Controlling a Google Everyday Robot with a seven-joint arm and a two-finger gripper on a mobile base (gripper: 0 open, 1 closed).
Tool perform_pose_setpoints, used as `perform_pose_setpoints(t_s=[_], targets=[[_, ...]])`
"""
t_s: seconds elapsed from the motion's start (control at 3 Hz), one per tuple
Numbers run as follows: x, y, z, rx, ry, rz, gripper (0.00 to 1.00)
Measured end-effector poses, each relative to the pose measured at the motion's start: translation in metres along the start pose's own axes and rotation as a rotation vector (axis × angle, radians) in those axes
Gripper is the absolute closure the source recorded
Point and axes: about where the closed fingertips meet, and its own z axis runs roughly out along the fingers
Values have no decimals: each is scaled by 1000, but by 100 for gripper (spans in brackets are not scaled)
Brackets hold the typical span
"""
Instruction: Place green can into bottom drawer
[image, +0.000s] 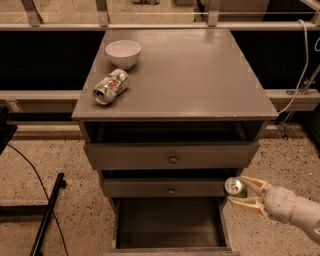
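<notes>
My gripper (243, 191) comes in from the lower right and is shut on the green can (234, 187), whose silver top faces the camera. It holds the can in front of the right end of the middle drawer, above the right side wall of the bottom drawer (170, 225). The bottom drawer is pulled out and its dark floor shows nothing in it.
On the grey cabinet top (200, 75) a white bowl (123, 52) stands at the back left and a silver-white can (110, 86) lies on its side in front of it. Two shallower drawers with round knobs (172, 159) are slightly open. A black stand (47, 215) lies at the left on the floor.
</notes>
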Motion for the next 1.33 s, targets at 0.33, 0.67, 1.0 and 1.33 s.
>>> perform_pose_setpoints(t_s=[0.33,0.67,1.0,1.33], targets=[[11,0,3,-4,-22,18,100],[11,0,3,-5,-22,17,100],[26,5,17,-76,-94,92,100],[77,41,53,-245,-206,249,100]])
